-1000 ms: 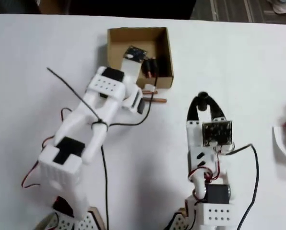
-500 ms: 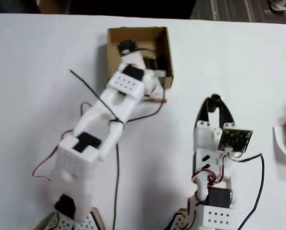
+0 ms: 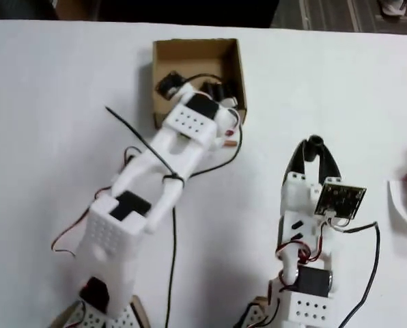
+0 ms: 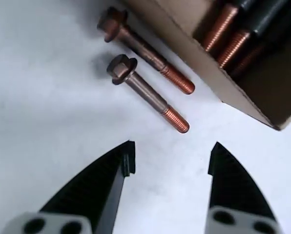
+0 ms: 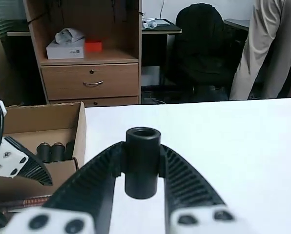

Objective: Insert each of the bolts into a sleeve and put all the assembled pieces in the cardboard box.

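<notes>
Left gripper (image 4: 172,156) is hanging spread open over two bolts (image 4: 148,93) on the white table (image 4: 38,122) beside the cardboard box (image 4: 199,61); right gripper (image 5: 141,153) is clasping a black sleeve (image 5: 142,168) upright, facing a wooden cabinet (image 5: 89,73).

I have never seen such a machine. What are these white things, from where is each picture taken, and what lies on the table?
These are two small robot arms, side by side at a white table. One picture looks down from a fixed camera above; the other two come from cameras on the arms' wrists, so the black fingers there belong to that arm's own gripper. The left gripper is open above two copper bolts that lie loose on the table beside the cardboard box. Inside the box lie assembled pieces, bolts pushed into black sleeves. The right gripper is shut on one black sleeve, held upright.
</notes>
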You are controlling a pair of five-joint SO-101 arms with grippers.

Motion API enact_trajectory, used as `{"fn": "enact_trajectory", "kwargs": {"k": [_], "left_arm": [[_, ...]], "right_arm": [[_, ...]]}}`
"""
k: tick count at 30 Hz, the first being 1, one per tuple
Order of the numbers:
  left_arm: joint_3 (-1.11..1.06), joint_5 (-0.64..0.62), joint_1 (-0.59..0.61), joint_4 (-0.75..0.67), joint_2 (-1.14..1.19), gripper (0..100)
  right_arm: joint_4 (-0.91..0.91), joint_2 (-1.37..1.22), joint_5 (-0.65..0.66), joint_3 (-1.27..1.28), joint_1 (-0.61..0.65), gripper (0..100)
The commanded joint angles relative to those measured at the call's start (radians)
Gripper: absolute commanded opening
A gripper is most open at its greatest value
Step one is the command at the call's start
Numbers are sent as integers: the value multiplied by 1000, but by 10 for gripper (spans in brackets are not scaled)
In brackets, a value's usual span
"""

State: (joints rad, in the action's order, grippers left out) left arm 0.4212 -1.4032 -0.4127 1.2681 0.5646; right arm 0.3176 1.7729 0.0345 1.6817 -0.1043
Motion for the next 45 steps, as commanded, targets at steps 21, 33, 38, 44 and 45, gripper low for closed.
{"fn": "enact_trajectory", "kwargs": {"k": [21,33,38,44,45], "left_arm": [[62,-169,-6,-115,140,255],[53,-169,32,-163,147,255],[51,-169,35,-153,147,166],[51,-164,37,-149,149,39],[51,-164,38,-149,149,39]], "right_arm": [[1,22,-2,11,-12,20],[-1,24,-2,11,-12,21],[-5,24,-2,11,-12,21],[-5,25,-2,11,-12,21],[-5,25,-2,11,-12,21]]}}
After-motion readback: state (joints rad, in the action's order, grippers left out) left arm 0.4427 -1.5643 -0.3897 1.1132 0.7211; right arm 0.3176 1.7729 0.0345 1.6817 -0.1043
